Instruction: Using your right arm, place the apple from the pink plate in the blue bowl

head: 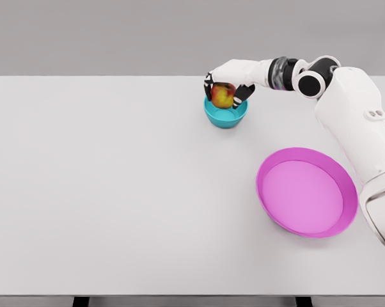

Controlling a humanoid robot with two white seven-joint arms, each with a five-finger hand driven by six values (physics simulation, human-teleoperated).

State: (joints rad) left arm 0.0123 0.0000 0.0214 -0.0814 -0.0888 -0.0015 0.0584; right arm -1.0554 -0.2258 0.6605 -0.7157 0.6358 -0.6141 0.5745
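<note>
The apple (222,95) is up at the far side of the table (116,192), right of the middle, sitting just over the bowl (226,115). Its lower edge overlaps the bowl's rim from here; I can't tell whether it touches the bowl or hangs a little above it. The right hand (227,88) reaches in from the right and comes over the top of the fruit, dark fingers (243,93) wrapped down both sides and clamped on it.

So the carrying looks done, and the step in hand is the placing itself. By my reckoning the next move asks for a small drop into the bowl's hollow, then the fingers spreading so the apple settles, then the hand lifting straight up and clear. The bowl is small and the apple fills much of its mouth, so letting go off-centre could tip it onto the rim or nudge the bowl along the table.

The plate (307,192) lies nearer and further right, well apart from the bowl, with nothing on it. The left arm is not to be seen.
</note>
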